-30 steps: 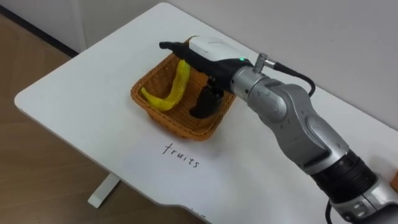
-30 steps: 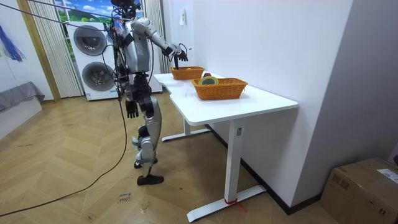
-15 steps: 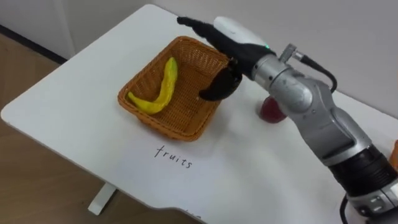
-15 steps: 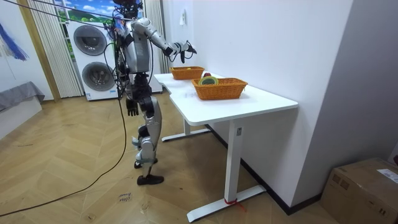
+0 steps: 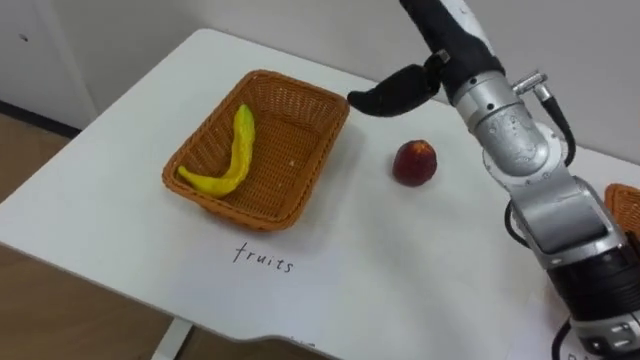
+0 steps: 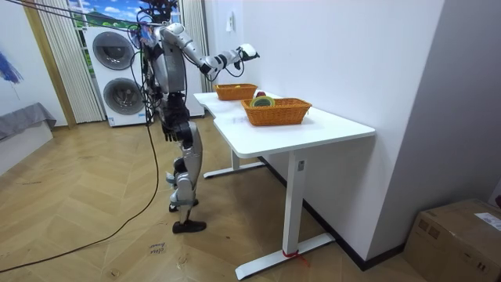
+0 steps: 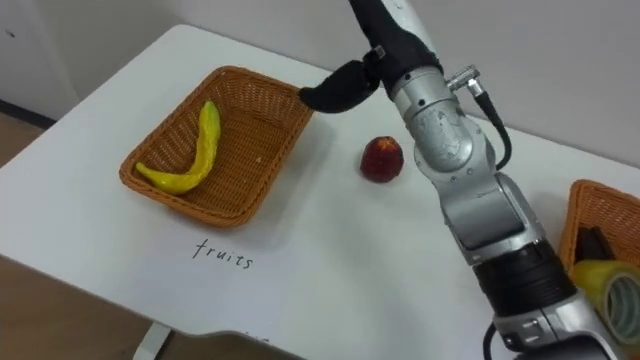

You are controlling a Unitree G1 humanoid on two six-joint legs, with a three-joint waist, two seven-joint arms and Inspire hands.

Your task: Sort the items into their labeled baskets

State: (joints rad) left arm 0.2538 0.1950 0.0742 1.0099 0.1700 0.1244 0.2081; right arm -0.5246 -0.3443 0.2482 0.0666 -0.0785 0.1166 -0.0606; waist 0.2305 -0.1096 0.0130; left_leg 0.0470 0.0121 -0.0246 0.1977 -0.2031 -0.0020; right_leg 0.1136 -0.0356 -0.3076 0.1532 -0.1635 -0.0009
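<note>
Right hand, upper centre, thumb splayed, holding nothing; red fruit loose right of basket, so a clumsy swipe could roll it away.

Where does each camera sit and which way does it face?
Left eye view: on the robot's head, looking down at the white table, fruit basket with banana, and red fruit; the right arm and right hand show.
Right eye view: beside it, same downward look, plus a second basket at right.
Room view: stands off in the room, facing the whole robot at the table, left hand hanging.
Shared: both eye views show the banana and red fruit.
</note>
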